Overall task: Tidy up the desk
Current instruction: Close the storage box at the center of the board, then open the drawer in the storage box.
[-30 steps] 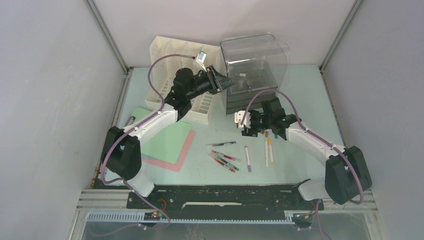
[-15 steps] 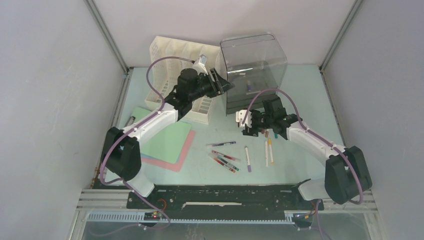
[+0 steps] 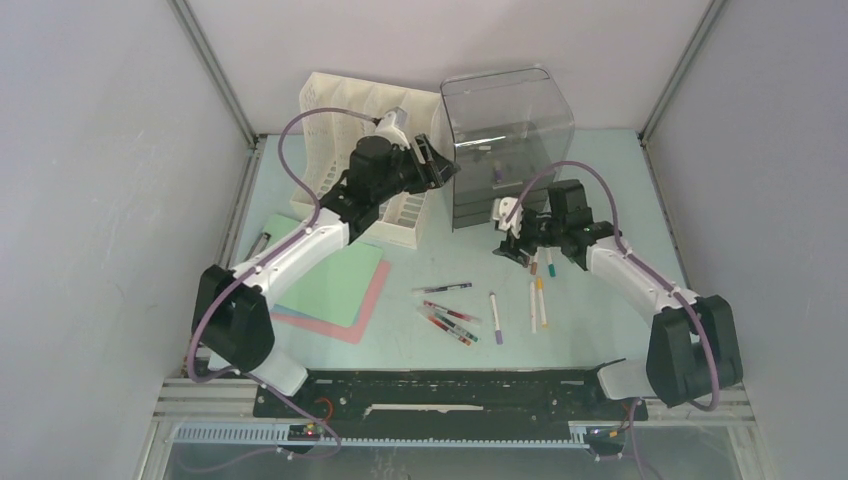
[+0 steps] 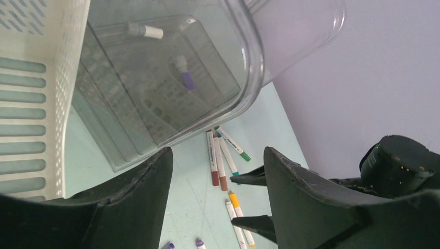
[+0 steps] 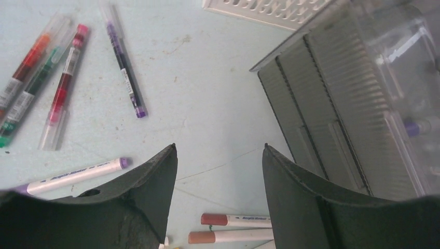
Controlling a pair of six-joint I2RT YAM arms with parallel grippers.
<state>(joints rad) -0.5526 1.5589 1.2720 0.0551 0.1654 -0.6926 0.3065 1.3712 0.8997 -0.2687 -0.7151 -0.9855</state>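
Note:
The desk (image 3: 625, 185) is a pale mint-green tabletop. Several markers (image 3: 538, 300) and pens (image 3: 450, 318) lie loose on its middle. My left gripper (image 3: 445, 166) hangs open and empty beside the left wall of a clear smoky bin (image 3: 508, 130). In the left wrist view the left gripper (image 4: 217, 153) looks down past the bin (image 4: 155, 88), which holds a purple-capped marker (image 4: 184, 77). My right gripper (image 3: 520, 250) stands open in front of the bin. In its wrist view the right gripper (image 5: 218, 148) hovers above two brown-capped markers (image 5: 233, 220), touching nothing.
A white slotted file rack (image 3: 350, 130) stands left of the bin at the back. Green and pink sheets (image 3: 335, 290) lie at the left, with a metal clip (image 3: 264, 241) at their far corner. Grey walls and aluminium rails close in three sides.
My left gripper has opened wider and drawn back slightly from the bin's left wall. My right gripper has moved right and closer to the bin.

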